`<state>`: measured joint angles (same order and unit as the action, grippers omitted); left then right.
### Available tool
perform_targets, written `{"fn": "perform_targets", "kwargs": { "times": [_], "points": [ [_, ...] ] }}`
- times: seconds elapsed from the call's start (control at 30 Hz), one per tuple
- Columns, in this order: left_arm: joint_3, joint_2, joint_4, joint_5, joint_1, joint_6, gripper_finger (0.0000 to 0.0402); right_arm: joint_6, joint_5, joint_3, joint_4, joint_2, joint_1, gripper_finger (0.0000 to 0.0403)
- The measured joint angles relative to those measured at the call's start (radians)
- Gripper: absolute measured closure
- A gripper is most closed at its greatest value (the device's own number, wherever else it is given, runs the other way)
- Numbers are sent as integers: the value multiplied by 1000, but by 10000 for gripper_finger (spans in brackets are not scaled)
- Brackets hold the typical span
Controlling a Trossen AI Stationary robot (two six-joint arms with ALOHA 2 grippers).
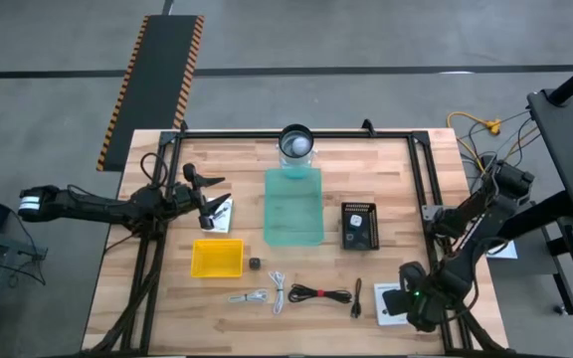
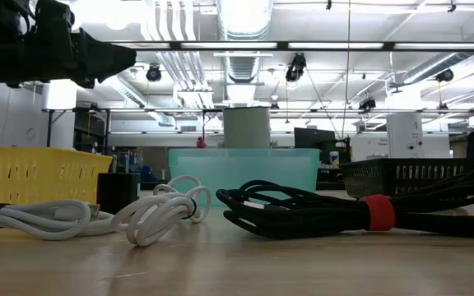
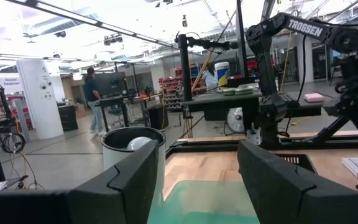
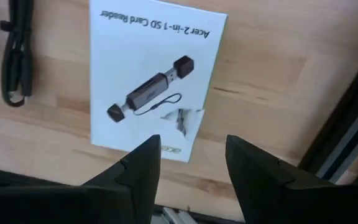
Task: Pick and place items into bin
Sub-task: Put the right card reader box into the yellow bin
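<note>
A white card-reader packet lies flat on the wooden table near its right front corner. My right gripper points down over the packet's near edge, open, nothing between its fingers. My left gripper stands open at the table's left, above a second white card, pointing about level toward the green bin. Along the front lie a coiled black cable, a short black cable, two white cables and a tiny black cube.
A yellow bin stands left of the green one, and a black mesh basket right of it. A cup holding a white ball is at the far edge. A black metal frame runs round the table.
</note>
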<state>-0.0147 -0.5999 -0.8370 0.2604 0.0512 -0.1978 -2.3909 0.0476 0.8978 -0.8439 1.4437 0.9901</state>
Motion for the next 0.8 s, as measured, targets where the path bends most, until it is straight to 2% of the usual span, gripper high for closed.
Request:
{"fn": "perform_targets", "kwargs": {
  "times": [0.2, 0.43, 0.6, 0.8],
  "points": [
    [0, 0, -1, 0, 0, 0, 196, 7, 1, -38, 52, 3, 0, 238],
    [0, -2, -12, 0, 0, 0, 196, 100, 5, -36, 156, 100, 1, 240],
    [0, -2, -14, 0, 0, 0, 196, 146, 40, 3, 144, 177, 2, 246],
    [0, -2, -17, 0, 0, 1, 196, 115, 78, 32, 114, 228, 25, 260]
  ]
}}
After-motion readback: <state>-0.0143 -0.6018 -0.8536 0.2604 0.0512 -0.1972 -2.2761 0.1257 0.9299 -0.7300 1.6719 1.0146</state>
